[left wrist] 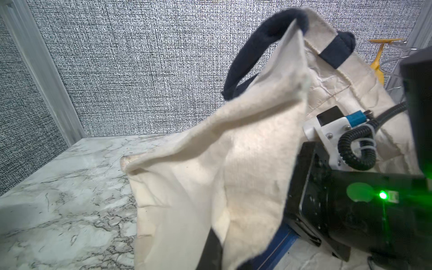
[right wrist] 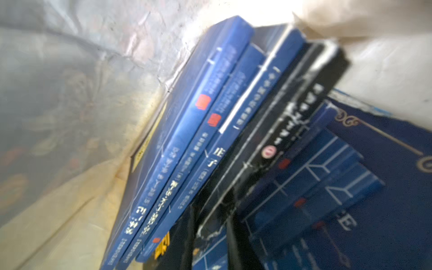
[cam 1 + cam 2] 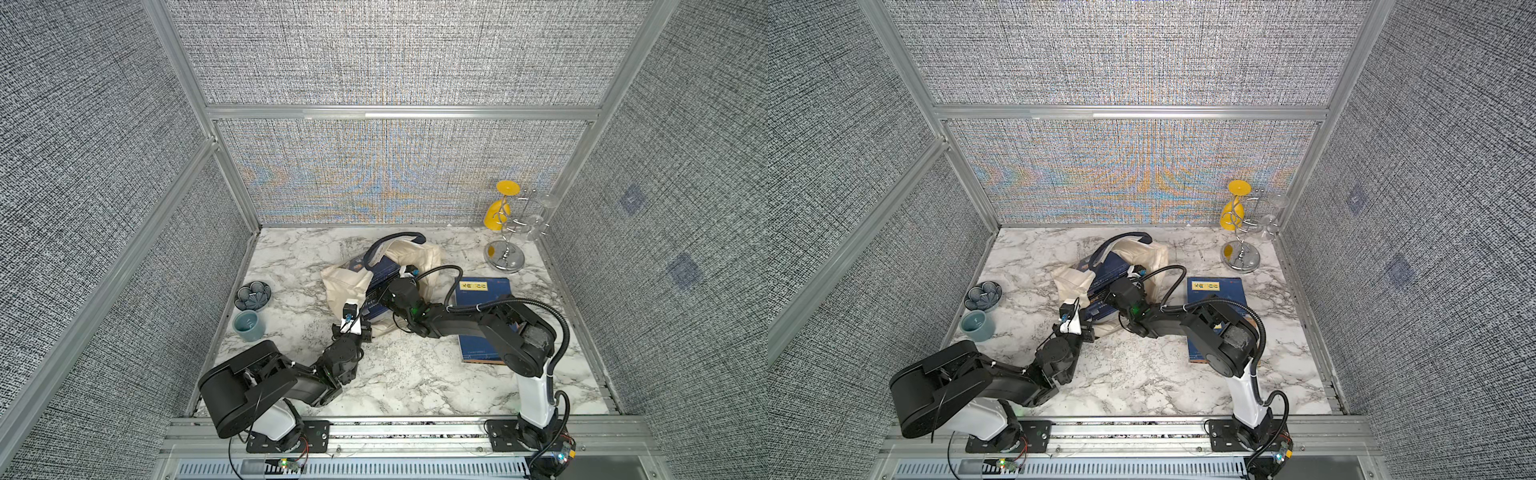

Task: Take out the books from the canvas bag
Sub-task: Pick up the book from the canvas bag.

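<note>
The cream canvas bag (image 3: 419,257) (image 3: 1152,257) lies on its side on the marble table, its navy handle arching over the mouth. Several dark navy books (image 3: 380,276) (image 2: 210,117) are stacked inside it, spines showing in the right wrist view. My left gripper (image 3: 366,329) (image 1: 228,259) is shut on the bag's cream fabric (image 1: 210,152) at its near edge. My right gripper (image 3: 383,293) (image 2: 214,236) reaches into the bag's mouth, its fingers closing on either side of a thin dark book (image 2: 268,131). Another navy book (image 3: 482,291) (image 3: 1214,291) with a yellow label lies on the table under the right arm.
A blue cup (image 3: 248,326) and a flower-shaped dish (image 3: 252,294) stand at the table's left edge. A chrome glass rack (image 3: 505,249) with a yellow glass stands in the back right corner. Grey fabric walls enclose three sides.
</note>
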Robot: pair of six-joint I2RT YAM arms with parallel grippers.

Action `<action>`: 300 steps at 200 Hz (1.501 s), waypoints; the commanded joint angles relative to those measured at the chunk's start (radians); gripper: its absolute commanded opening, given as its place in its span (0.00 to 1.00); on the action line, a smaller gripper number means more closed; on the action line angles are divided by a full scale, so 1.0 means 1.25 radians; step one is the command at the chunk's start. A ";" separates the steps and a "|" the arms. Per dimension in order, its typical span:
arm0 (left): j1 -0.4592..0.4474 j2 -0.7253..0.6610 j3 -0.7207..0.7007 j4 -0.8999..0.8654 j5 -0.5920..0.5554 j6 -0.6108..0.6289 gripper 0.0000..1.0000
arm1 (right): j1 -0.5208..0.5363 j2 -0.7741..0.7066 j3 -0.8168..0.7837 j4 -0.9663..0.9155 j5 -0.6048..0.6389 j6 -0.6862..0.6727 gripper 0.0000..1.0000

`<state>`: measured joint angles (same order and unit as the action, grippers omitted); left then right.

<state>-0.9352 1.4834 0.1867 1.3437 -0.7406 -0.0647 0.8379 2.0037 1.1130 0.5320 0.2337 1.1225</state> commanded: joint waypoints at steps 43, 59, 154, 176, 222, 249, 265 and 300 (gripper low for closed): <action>-0.001 -0.001 0.002 0.042 0.002 0.000 0.00 | 0.020 -0.126 -0.079 0.032 0.010 -0.027 0.12; -0.001 0.001 0.003 0.042 0.001 0.000 0.00 | 0.029 -0.166 -0.089 0.007 0.013 -0.050 0.11; -0.001 -0.001 0.004 0.042 0.006 0.001 0.00 | 0.031 -0.179 -0.145 -0.017 -0.011 -0.033 0.41; -0.001 -0.005 0.002 0.042 0.008 0.000 0.00 | 0.031 -0.149 -0.137 -0.003 -0.015 -0.014 0.47; 0.000 -0.013 0.000 0.036 0.011 -0.001 0.00 | 0.031 -0.099 -0.100 0.016 0.002 -0.015 0.47; -0.001 -0.020 -0.001 0.032 0.007 0.000 0.00 | 0.030 -0.099 -0.100 -0.006 0.018 -0.018 0.33; 0.000 -0.026 -0.001 0.025 0.008 -0.002 0.00 | 0.031 -0.108 -0.119 0.008 0.022 -0.013 0.21; -0.001 -0.024 0.004 0.014 0.011 -0.008 0.00 | 0.032 -0.134 -0.146 0.024 0.013 -0.010 0.10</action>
<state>-0.9352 1.4570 0.1867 1.3048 -0.7300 -0.0658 0.8761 1.8542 0.9443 0.5541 0.2436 1.1511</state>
